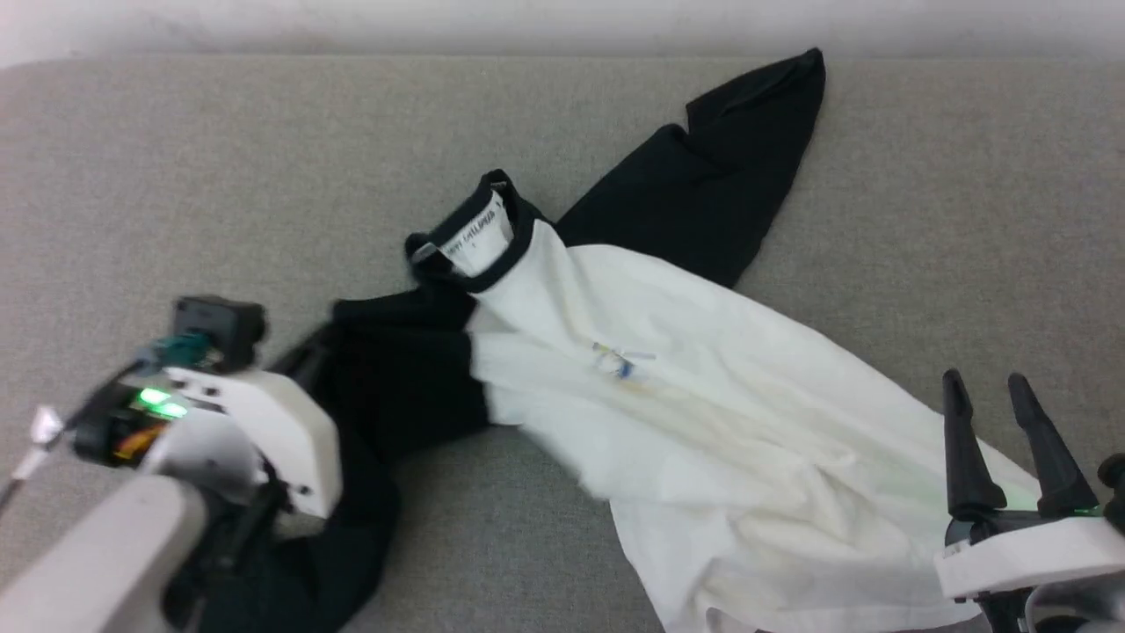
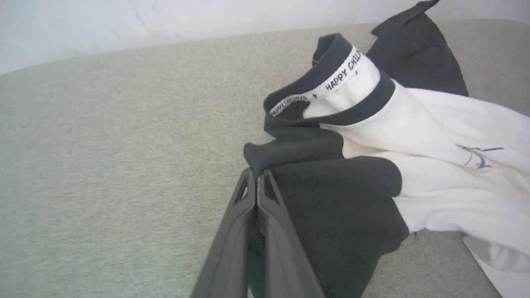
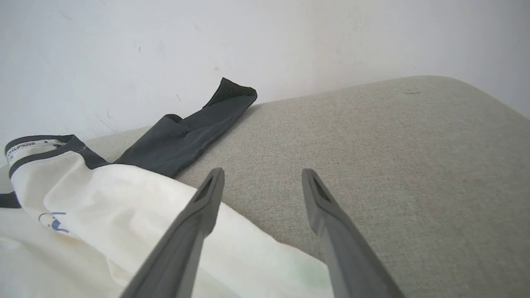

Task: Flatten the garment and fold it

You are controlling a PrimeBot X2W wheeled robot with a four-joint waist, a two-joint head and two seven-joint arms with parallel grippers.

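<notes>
garment (image 1: 703, 396) — crumpled cream cloth, black sleeves (image 1: 703, 167) | left tool (image 2: 256, 173) pinching sleeve | right tool (image 3: 263, 174) — wide, empty

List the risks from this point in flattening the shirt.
1. The left gripper is shut on just the edge of a bunched black sleeve. So thin a pinch may slip when pulled.
2. The right gripper is open and holds nothing, so a one-sided pull could drag the whole garment across the grey cushion instead of spreading it.
</notes>
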